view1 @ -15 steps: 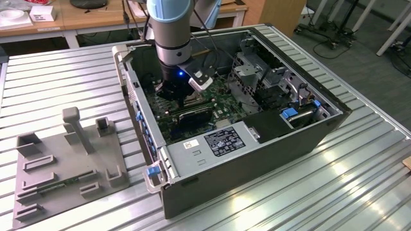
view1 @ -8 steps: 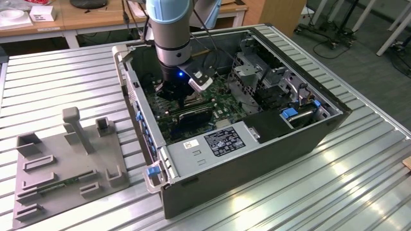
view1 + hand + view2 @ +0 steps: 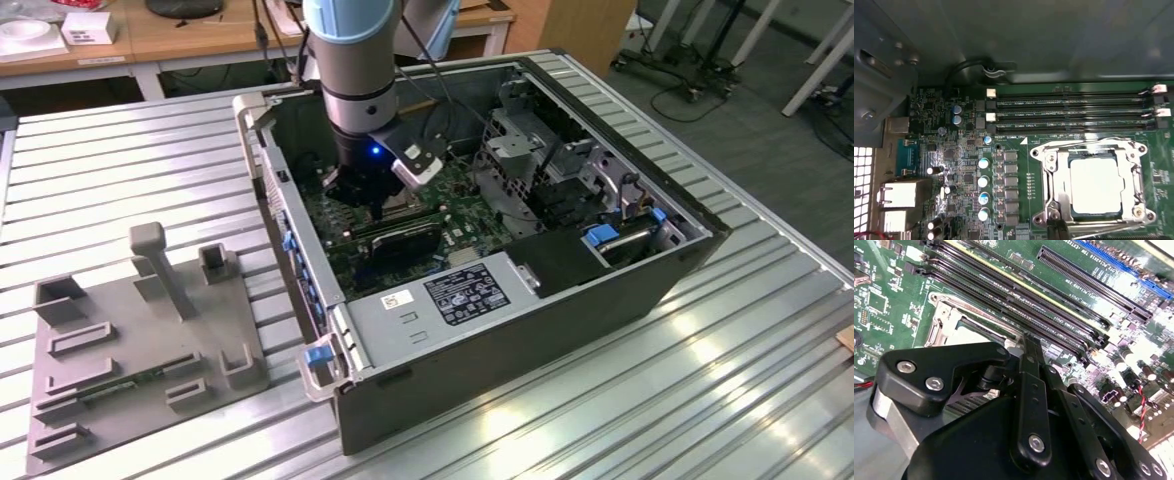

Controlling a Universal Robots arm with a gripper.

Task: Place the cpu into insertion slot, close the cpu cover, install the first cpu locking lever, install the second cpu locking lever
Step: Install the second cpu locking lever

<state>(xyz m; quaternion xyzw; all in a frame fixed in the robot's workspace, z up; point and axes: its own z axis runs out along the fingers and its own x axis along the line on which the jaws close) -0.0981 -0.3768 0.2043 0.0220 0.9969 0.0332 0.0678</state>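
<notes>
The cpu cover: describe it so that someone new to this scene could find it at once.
Inside the open computer case lies the green motherboard. Beside its long black memory slots sits the cpu cover, a silvery frame lying over the pale cpu, the only windowed metal plate there.

The square dull silver-grey metal cpu looks smooth and matt inside the shiny silvery metal cpu cover. Beside that cover, the green motherboard looks glossy; the black gripper matt, with bright metal screws.

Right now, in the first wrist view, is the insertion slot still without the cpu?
No. The cpu lies in the insertion slot, with the cpu cover framing its silver top.
</notes>
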